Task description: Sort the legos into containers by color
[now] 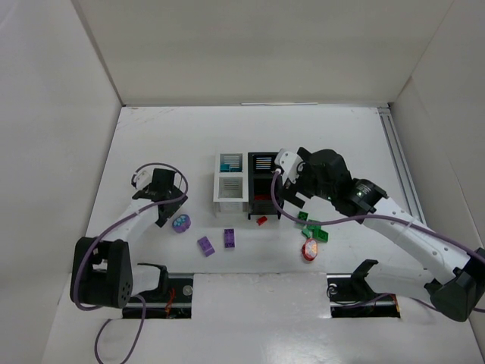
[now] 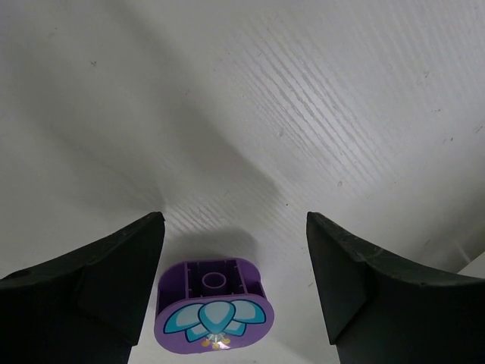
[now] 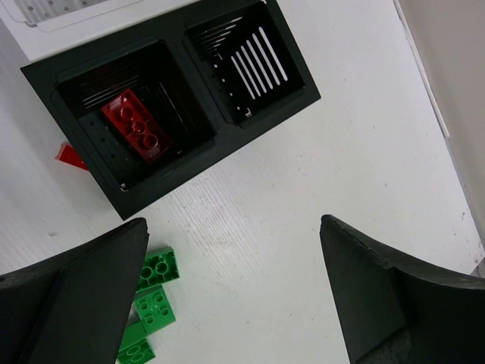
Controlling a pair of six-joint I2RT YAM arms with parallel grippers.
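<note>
Claws both gape wide, holding nothing: left claw [image 2: 235,227] has a purple round piece [image 2: 211,315] lying between its fingers, close to one, while right claw [image 3: 233,221] hangs just beside the black bin [image 3: 151,189] with a red brick [image 3: 136,125] inside, green bricks [image 3: 155,292] near one finger.

The worktop [image 1: 151,144] is viewed whole from above and behind. Close downward views are given by both wrist cameras. The black bins [image 1: 265,176] at overhead centre are shared with the right wrist view.
</note>
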